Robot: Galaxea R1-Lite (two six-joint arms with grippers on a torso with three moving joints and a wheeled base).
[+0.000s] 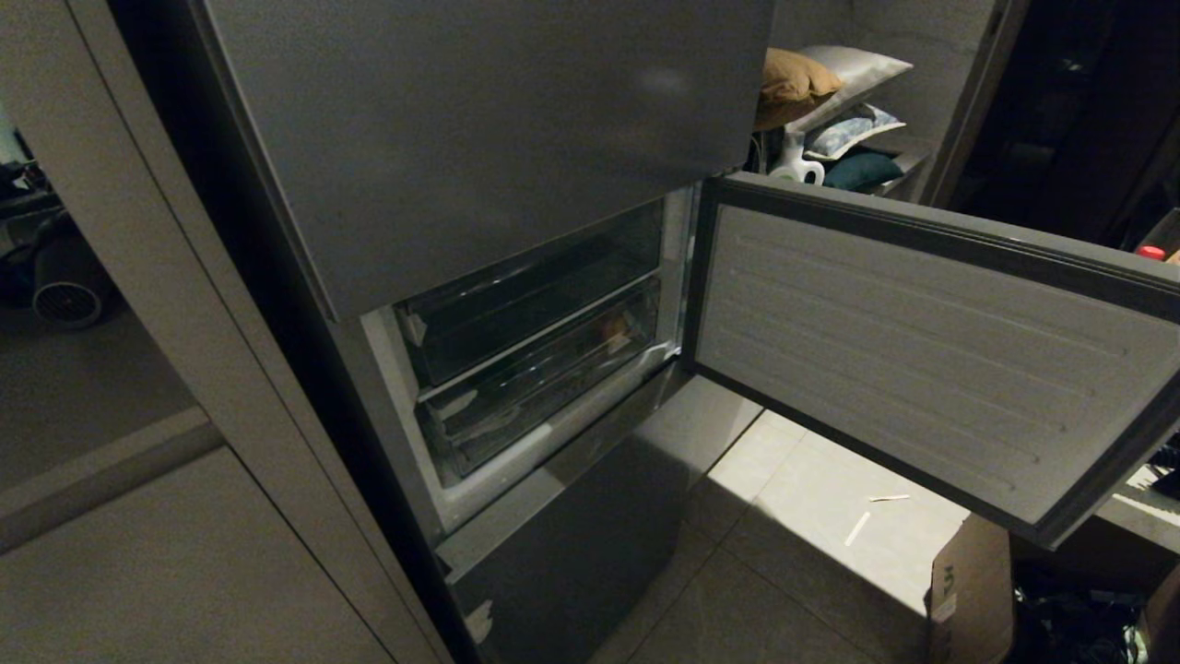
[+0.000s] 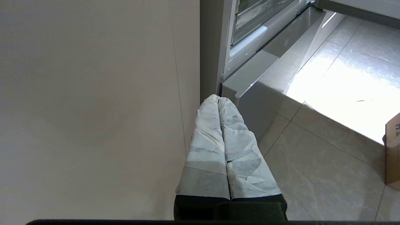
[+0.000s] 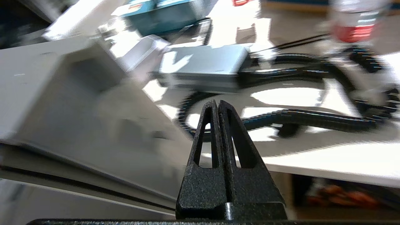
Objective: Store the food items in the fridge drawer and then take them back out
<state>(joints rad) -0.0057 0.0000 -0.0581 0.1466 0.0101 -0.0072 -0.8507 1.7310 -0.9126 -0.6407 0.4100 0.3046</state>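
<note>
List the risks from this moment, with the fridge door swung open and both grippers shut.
1. The open door stands on the robot's right; the right gripper, out beside it, might clip its edge when moving in.
2. The clear drawers are pushed in, and shut fingers cannot hook the front lip.
3. The left gripper hangs close to the fridge's lower corner; driving could bump it.

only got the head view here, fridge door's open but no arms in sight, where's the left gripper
Observer: The left gripper is shut and empty, low beside the fridge's lower corner.
Operator: and the right one
Observer: The right gripper is shut too, holding nothing, facing a table with black cables.
Operator: anything else on that table
Observer: A grey box lies beyond the cables.
</note>
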